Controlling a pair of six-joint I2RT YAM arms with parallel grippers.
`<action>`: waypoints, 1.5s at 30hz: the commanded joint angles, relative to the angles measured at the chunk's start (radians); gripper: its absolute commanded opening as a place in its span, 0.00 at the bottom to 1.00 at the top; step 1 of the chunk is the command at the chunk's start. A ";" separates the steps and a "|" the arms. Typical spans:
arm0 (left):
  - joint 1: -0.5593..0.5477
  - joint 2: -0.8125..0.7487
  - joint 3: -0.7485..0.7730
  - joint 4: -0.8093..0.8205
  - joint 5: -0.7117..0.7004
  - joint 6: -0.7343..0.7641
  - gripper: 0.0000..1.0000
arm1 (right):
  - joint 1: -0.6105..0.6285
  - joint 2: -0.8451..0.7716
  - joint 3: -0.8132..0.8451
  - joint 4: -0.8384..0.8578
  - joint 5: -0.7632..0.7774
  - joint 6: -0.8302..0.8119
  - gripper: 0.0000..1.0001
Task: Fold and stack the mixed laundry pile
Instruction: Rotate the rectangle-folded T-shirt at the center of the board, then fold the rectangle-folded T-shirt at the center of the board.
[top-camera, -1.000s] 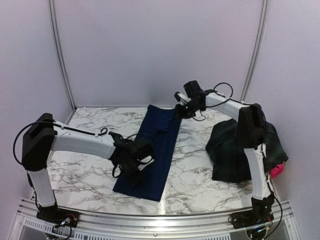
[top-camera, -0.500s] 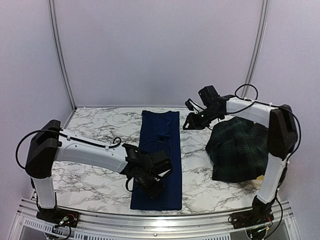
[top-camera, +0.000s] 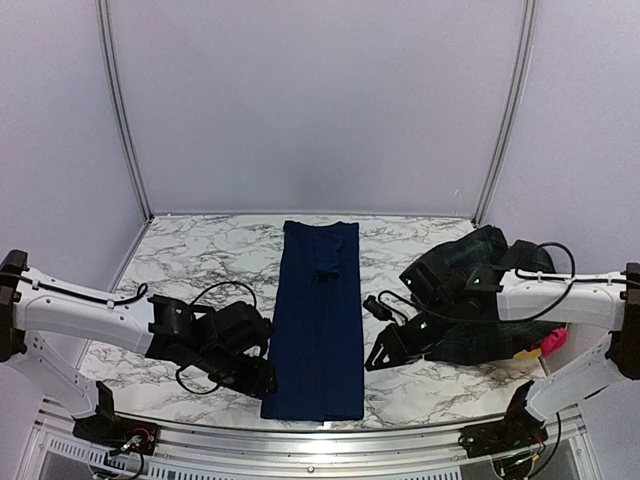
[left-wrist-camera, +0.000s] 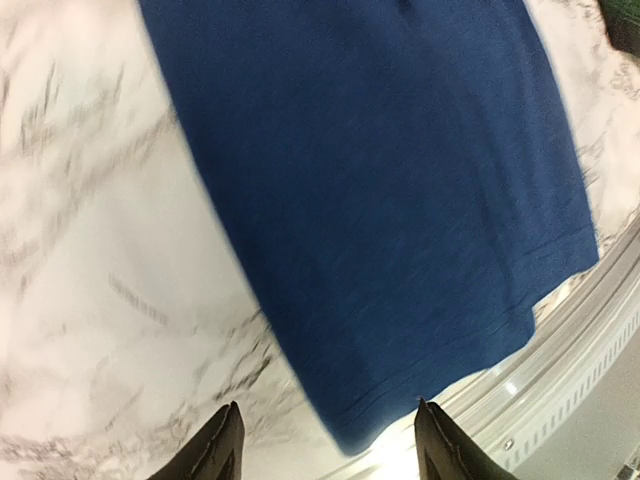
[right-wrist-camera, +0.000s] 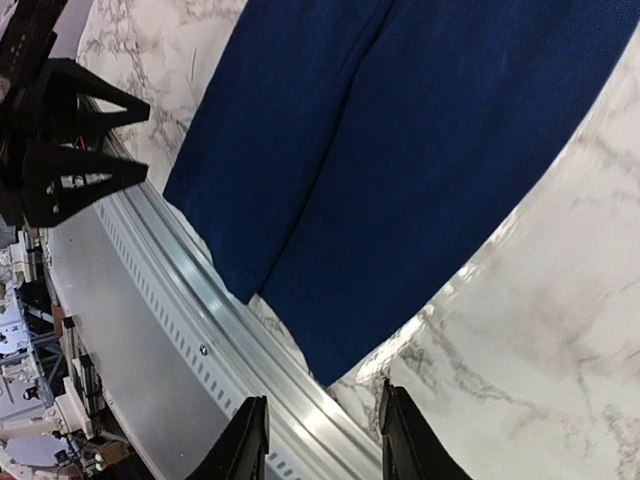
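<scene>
Both arms have dropped back toward the near edge, jaws apart and empty. The left gripper (top-camera: 262, 378) and right gripper (top-camera: 378, 355) flank the near end of the navy-blue cloth (top-camera: 320, 320), which lies flat mid-table with its long axis running near to far; the left sits closer.

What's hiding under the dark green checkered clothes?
A small pink piece and a small yellow one poke out at the right edge of the plaid garment, seemingly from beneath it. Anything else under there is covered by the cloth and by the right arm crossing over it.
</scene>
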 joint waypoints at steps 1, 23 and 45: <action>-0.015 -0.086 -0.106 0.080 0.076 -0.162 0.61 | 0.086 -0.073 -0.069 0.029 -0.016 0.164 0.34; -0.057 -0.005 -0.236 0.298 0.183 -0.287 0.41 | 0.215 0.109 -0.210 0.241 -0.037 0.279 0.38; -0.068 0.039 -0.224 0.333 0.199 -0.285 0.22 | 0.222 0.217 -0.167 0.279 -0.032 0.236 0.19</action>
